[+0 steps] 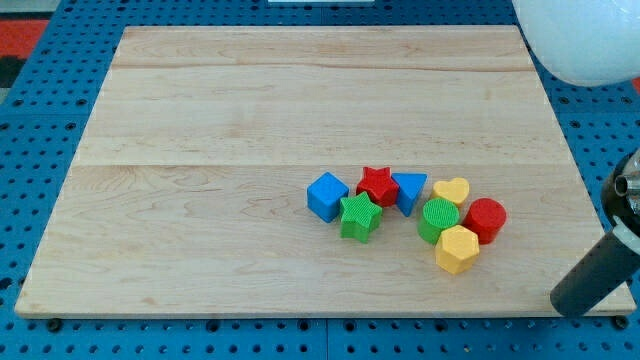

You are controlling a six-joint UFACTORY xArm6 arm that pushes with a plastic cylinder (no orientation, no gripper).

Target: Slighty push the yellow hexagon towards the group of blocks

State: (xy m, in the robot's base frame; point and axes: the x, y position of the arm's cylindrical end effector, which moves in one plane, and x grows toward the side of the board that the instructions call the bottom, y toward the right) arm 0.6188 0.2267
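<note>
The yellow hexagon lies on the wooden board, low and right of centre. It touches the green cylinder above it and sits just below-left of the red cylinder. The group also holds a yellow heart, a blue triangle, a red star, a green star and a blue cube. My tip is at the board's bottom right corner, well to the right of and below the yellow hexagon, touching no block.
A large white rounded object overhangs the board's top right corner. Blue perforated table surrounds the board. The arm's dark body shows at the view's right edge.
</note>
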